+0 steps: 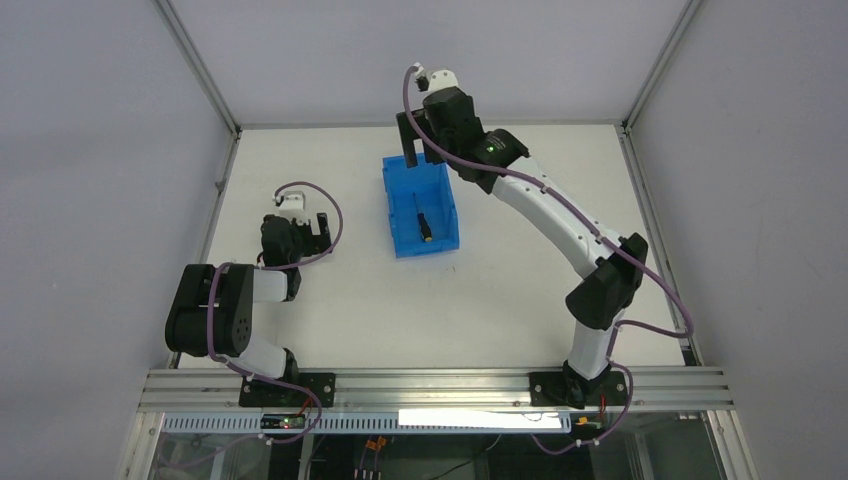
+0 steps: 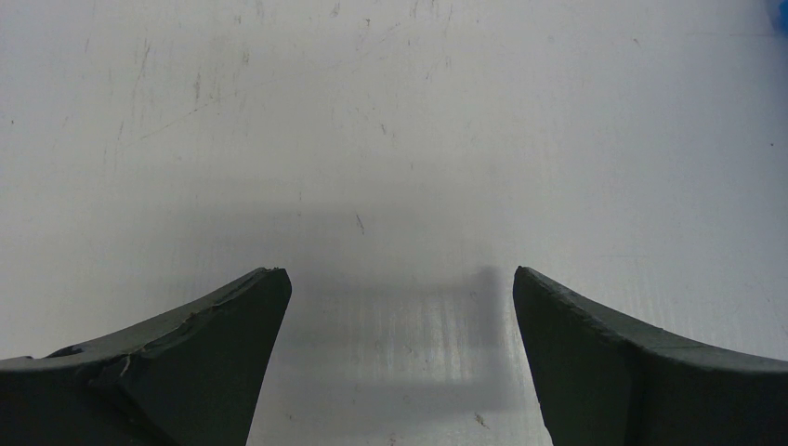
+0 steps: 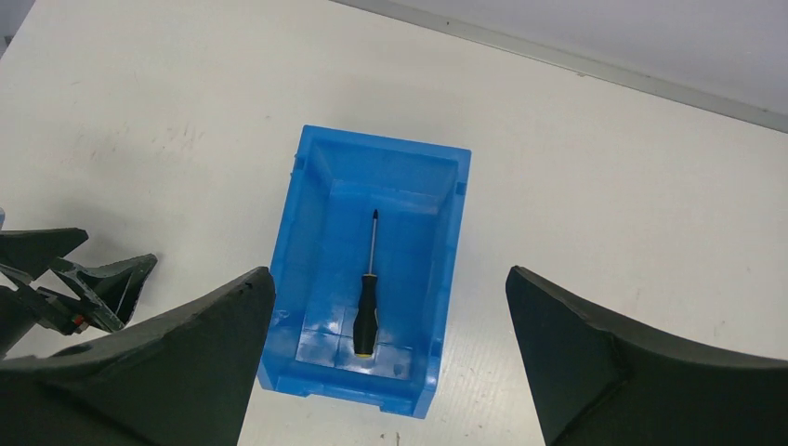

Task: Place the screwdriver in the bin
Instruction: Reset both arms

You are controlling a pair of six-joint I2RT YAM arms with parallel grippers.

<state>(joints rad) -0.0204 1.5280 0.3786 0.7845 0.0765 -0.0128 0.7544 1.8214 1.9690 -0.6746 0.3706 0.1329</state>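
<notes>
A white table carries a blue bin. The right end effector hovers above the bin's far end, jaws spread wide, empty. The left end effector sits well apart, also spread and empty. The screwdriver lies flat inside the bin, so the task looks complete.

Screwdriver in bin (lengthwise on floor); right hand above bin; left hand well left.
</notes>
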